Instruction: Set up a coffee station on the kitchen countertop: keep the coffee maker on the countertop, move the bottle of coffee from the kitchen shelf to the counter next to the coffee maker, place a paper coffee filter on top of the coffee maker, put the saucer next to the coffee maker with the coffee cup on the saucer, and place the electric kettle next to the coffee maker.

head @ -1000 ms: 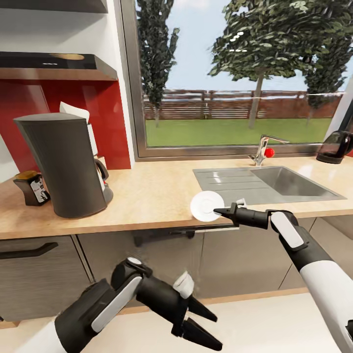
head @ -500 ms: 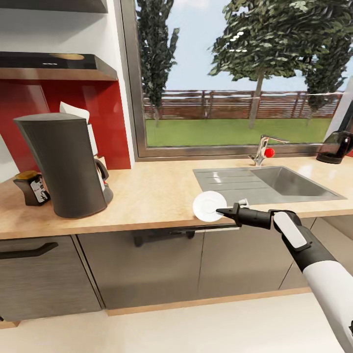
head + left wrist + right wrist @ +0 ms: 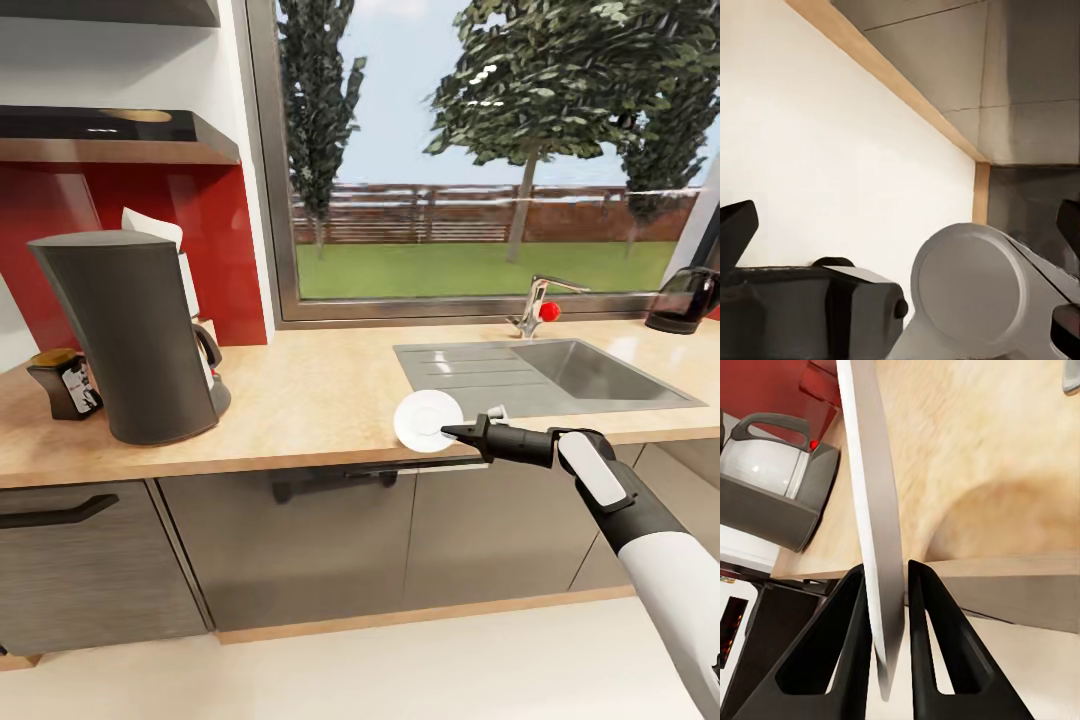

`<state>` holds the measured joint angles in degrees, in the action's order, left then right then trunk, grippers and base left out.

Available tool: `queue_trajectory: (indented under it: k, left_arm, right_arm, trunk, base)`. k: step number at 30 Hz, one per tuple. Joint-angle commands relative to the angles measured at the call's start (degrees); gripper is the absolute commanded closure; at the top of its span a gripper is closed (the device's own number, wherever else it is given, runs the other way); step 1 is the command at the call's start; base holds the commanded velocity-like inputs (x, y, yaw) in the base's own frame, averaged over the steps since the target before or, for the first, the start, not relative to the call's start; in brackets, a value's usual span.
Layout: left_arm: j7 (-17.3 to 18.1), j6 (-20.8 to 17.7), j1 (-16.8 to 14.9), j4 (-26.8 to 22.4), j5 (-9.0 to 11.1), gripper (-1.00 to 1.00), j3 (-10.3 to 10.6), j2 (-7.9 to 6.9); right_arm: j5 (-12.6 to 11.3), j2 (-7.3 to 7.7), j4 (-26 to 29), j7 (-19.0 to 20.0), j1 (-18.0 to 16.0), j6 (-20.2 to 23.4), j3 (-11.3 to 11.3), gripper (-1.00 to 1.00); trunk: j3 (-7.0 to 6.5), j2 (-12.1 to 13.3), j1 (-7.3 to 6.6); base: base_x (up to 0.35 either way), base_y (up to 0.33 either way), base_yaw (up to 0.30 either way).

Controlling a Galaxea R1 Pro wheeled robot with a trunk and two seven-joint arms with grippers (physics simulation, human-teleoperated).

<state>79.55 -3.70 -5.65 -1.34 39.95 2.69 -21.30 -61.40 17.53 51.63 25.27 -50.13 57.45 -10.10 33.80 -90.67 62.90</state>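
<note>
My right gripper (image 3: 447, 432) is shut on the rim of the white saucer (image 3: 426, 419), holding it tilted at the kitchen countertop's (image 3: 320, 400) front edge, left of the sink. In the right wrist view the saucer (image 3: 874, 532) runs edge-on between the fingers (image 3: 832, 660). The dark-grey coffee maker (image 3: 130, 335) stands at the left, with the bottle of coffee (image 3: 65, 382) beside it. The electric kettle (image 3: 685, 298) sits far right by the window. The kitchen shelf (image 3: 110, 135) hangs above the coffee maker. My left gripper (image 3: 900, 225) is open over the floor. The coffee cup is out of view.
A steel sink (image 3: 590, 375) with a faucet (image 3: 540, 305) lies right of the saucer. A white angular piece (image 3: 150, 222) shows behind the coffee maker's top. Dark cabinet fronts (image 3: 300, 540) run under the counter, with pale floor (image 3: 400, 670) in front.
My left arm has dropped out of the head view. The right gripper and saucer shifted slightly right a second ago and have held still since.
</note>
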Motion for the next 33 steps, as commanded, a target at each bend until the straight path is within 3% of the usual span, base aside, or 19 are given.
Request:
queue_trajectory:
  k: [1,16,33]
  left_arm:
    - [-0.2,-0.4,0.0,0.0,0.3,-1.00,0.1,-0.02]
    - [-1.5,-1.0,0.2,0.0,0.3,-1.00,-0.4,-0.06]
    - [-1.5,-1.0,0.2,0.0,0.3,-1.00,-0.4,0.03]
  right_arm:
    - [0.3,0.05,0.0,0.7,-0.1,0.0,-0.1,1.00]
    - [0.3,0.05,0.0,0.7,-0.1,0.0,-0.2,1.00]
    - [0.3,0.05,0.1,0.7,-0.1,0.0,-0.2,1.00]
  trunk:
    - [0.06,0.0,0.00]
    - [0.06,0.0,0.00]
    - [0.06,0.0,0.00]
  base:
    - [0.000,0.000,0.000]
    - [0.000,0.000,0.000]
    - [0.000,0.000,0.254]
